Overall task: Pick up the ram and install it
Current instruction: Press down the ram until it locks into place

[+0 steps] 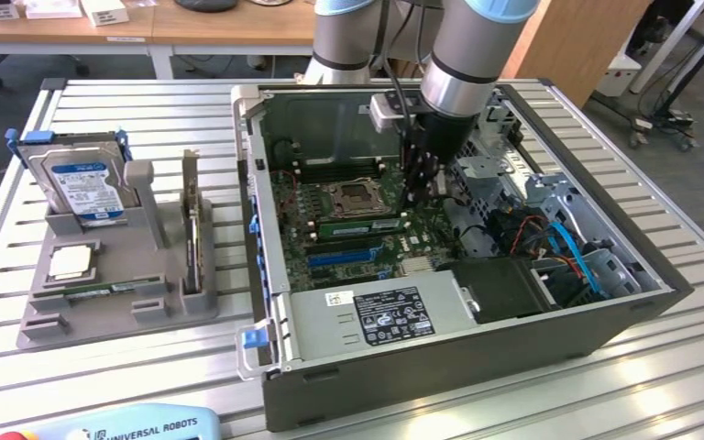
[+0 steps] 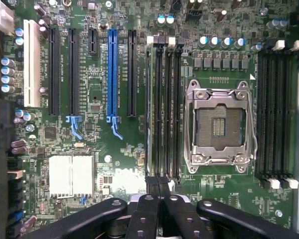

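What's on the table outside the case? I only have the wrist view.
Observer: A grey holder sits to the exterior view's left of the case.
Operator: What's in it?
Observer: A blue-labelled hard drive stands upright in it.
Operator: Anything else?
Observer: A card stands on edge at the holder's side nearer the case.
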You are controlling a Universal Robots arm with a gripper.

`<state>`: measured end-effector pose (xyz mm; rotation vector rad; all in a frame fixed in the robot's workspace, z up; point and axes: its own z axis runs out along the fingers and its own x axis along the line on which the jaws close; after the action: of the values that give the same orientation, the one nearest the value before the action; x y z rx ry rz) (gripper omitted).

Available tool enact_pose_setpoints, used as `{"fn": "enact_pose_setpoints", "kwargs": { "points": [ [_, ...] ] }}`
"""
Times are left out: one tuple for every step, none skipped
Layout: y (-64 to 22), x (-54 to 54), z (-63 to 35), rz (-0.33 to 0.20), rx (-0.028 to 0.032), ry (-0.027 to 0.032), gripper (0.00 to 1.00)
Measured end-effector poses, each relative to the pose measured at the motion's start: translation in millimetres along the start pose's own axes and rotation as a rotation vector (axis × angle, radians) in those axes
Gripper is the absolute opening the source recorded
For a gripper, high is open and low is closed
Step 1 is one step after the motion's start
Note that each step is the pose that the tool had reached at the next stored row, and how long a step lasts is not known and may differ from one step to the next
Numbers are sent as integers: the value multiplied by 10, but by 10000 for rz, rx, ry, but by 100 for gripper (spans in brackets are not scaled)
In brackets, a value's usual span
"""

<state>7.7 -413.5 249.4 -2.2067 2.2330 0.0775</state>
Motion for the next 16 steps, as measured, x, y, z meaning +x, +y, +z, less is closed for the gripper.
{"fn": "enact_pose_setpoints", "kwargs": {
  "points": [
    [0, 0, -14, 0, 0, 1, 10],
    [1, -1, -26, 0, 0, 0, 10],
    [1, -1, -32, 0, 0, 0, 10],
    [1, -1, -31, 0, 1, -2, 10],
    [1, -1, -31, 0, 0, -2, 10],
    [1, -1, -31, 0, 0, -1, 10],
    [1, -1, -31, 0, 0, -1, 10],
    [1, -1, -32, 0, 0, 0, 10],
    [1, -1, -32, 0, 0, 0, 10],
    [4, -1, -32, 0, 0, 0, 10],
    [10, -1, -32, -1, 0, 1, 10],
    [18, -1, -32, 0, -1, 1, 10],
    [29, 0, -31, 0, 0, 1, 10],
    [41, 0, -31, -1, 0, 2, 10],
    [53, 0, -30, 0, 0, 1, 10],
    [66, 0, -30, 0, 1, 0, 10]
  ]
}}
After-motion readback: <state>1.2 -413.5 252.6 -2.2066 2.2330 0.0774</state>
